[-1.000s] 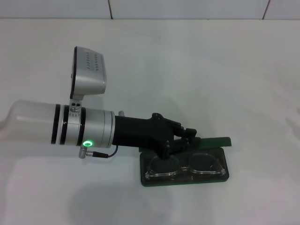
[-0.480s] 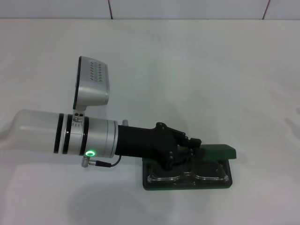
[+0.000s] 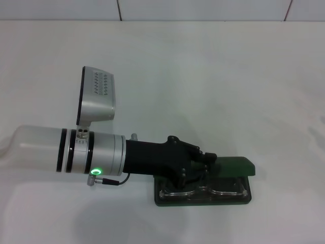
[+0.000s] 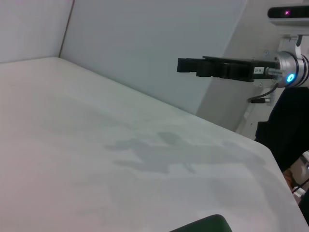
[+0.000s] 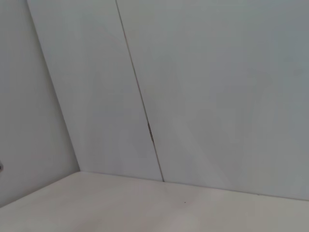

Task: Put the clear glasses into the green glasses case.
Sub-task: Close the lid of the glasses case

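Where the left gripper [image 3: 199, 163] reaches over the green glasses case [image 3: 231, 199], its dark fingers blur into the case, but they are slightly apart. Beneath it, the clear glasses [image 3: 213, 190] lie inside the case, whose lid [image 3: 234, 166] appears half lowered. In the left wrist view, the right gripper [image 4: 193, 65] hangs well above the white table [image 3: 203, 76].

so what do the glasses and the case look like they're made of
The clear glasses look like colourless plastic: the case's dark inside shows through the lenses, and the rims catch pale glints. The green glasses case looks like a rigid shell with a smooth, slightly matte dark green cover, keeping its rounded edge; plastic or leatherette, I can't tell. The left gripper is down at the case's back edge.
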`<state>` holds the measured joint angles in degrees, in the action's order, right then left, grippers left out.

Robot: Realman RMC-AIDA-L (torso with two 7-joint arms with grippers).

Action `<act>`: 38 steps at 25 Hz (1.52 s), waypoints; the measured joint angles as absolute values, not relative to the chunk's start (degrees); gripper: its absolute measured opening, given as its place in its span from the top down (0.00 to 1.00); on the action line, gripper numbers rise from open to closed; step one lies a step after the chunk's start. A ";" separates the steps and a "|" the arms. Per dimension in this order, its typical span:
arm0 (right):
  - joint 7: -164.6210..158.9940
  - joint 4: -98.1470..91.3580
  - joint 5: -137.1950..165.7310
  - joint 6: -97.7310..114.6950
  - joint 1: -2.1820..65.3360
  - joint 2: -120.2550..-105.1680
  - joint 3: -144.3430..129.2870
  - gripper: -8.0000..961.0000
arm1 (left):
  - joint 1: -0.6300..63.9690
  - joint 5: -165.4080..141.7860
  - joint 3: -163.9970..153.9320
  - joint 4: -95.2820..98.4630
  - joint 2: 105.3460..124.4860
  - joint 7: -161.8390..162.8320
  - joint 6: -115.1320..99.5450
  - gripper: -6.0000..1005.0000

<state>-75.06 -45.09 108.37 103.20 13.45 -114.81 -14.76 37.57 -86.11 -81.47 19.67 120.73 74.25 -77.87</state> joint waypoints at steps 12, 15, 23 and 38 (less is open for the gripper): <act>-75.06 -45.09 108.37 103.26 13.63 -114.80 -14.76 0.46 | 36.49 -82.87 -86.14 19.71 120.76 71.74 -77.42 0.78; -75.06 -45.09 108.36 103.30 13.79 -114.77 -14.76 0.46 | 36.30 -81.68 -87.59 19.75 120.75 71.28 -77.08 0.78; -75.06 -45.09 108.36 103.23 13.89 -114.78 -14.76 0.45 | 36.12 -80.07 -90.05 20.56 120.76 71.12 -76.91 0.78; -75.06 -45.09 108.37 103.59 13.92 -114.79 -16.24 0.45 | 33.84 -77.03 -93.79 29.38 119.87 75.71 -77.42 0.78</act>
